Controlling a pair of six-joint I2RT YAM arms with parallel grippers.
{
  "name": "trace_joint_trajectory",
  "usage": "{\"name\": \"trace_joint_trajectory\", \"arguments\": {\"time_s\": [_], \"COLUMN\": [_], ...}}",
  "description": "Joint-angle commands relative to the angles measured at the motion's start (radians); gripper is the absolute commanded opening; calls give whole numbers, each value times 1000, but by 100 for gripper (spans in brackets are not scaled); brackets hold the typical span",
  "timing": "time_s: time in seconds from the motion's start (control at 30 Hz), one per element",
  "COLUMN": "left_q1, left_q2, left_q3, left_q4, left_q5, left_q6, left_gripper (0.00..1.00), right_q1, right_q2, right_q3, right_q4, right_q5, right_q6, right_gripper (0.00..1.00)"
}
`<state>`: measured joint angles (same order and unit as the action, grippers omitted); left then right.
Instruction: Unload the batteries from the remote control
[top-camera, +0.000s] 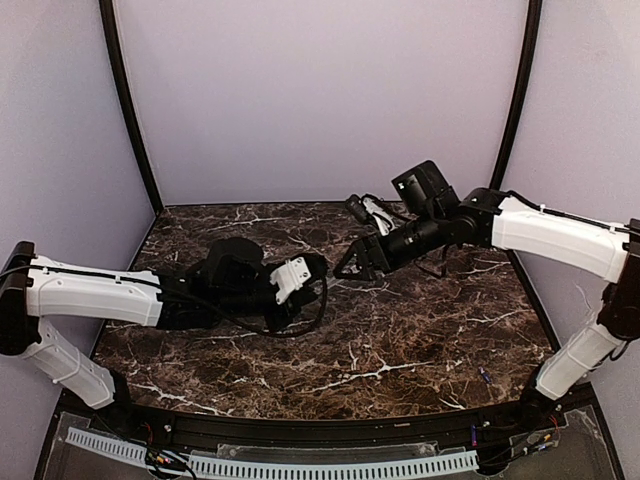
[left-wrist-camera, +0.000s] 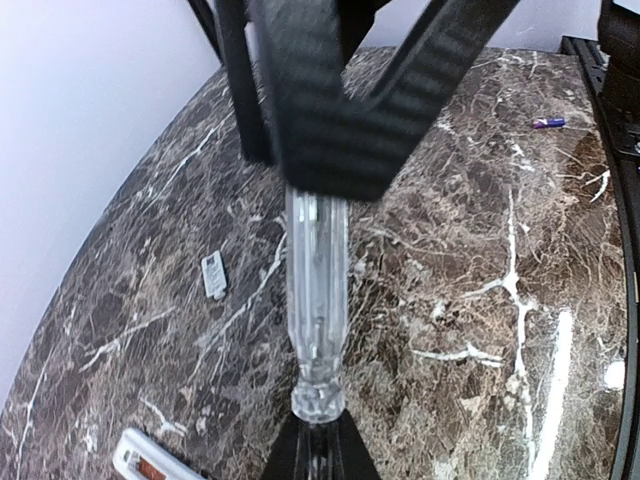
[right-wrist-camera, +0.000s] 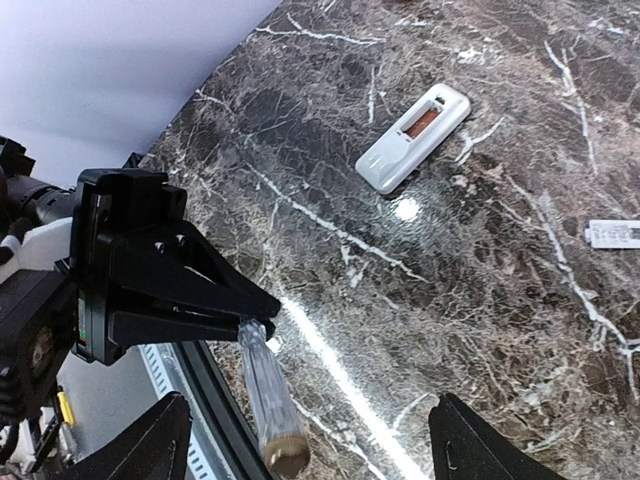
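Note:
The white remote control (right-wrist-camera: 415, 138) lies back-up on the marble, and its open recess shows a reddish battery (right-wrist-camera: 422, 122). It also shows at the bottom left of the left wrist view as the remote control (left-wrist-camera: 150, 465). My left gripper (left-wrist-camera: 318, 430) (top-camera: 311, 294) is shut on the neck of a clear-handled screwdriver (left-wrist-camera: 317, 290). The handle points toward my right gripper (right-wrist-camera: 310, 425) (top-camera: 350, 268), which is open. Its fingers stand wide on either side of the handle's butt end (right-wrist-camera: 285, 455) without touching it. In the top view the arms hide the remote.
The small pale-grey cover piece (right-wrist-camera: 615, 233) (left-wrist-camera: 213, 275) lies flat on the marble away from the remote. A tiny purple cylinder (left-wrist-camera: 548, 123) (top-camera: 483, 375) rests near the table's front right. The black table edge and cable rail (right-wrist-camera: 190, 400) run along the front, well away from the right gripper.

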<state>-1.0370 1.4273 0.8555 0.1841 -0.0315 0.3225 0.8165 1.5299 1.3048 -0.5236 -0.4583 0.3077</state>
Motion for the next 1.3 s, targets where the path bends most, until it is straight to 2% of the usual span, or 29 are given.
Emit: {"name": "trace_joint_trajectory", "arguments": {"time_s": [0.0, 0.13, 0.3, 0.53, 0.7, 0.9, 1.13, 1.27], "left_q1": [0, 15, 65, 199, 283, 335, 345, 359], "left_q2": [-61, -90, -115, -127, -66, 53, 118, 147], "left_q3": [-11, -25, -36, -24, 13, 58, 76, 78], "left_q4": [-98, -148, -215, -346, -502, -603, -612, -606], "left_q5": [-136, -233, -284, -315, -391, -352, -336, -282], "left_q6": [-124, -225, -364, -575, -759, -884, -948, -1004], "left_gripper": [0, 0, 0, 0, 0, 0, 0, 0], "right_q1": [-19, -48, -62, -65, -65, -65, -65, -65], "right_q2": [-62, -91, -98, -72, -65, -60, -61, -62], "right_q3": [21, 6, -2, -2, -9, -13, -22, -30], "right_q4": [-24, -21, -11, -4, 3, 6, 8, 11], "right_q5": [136, 166, 176, 164, 156, 154, 153, 154], "right_q6": [-37, -39, -36, -21, -13, -9, -4, -4], "right_gripper": [82, 82, 82, 80, 80, 80, 79, 79]}}
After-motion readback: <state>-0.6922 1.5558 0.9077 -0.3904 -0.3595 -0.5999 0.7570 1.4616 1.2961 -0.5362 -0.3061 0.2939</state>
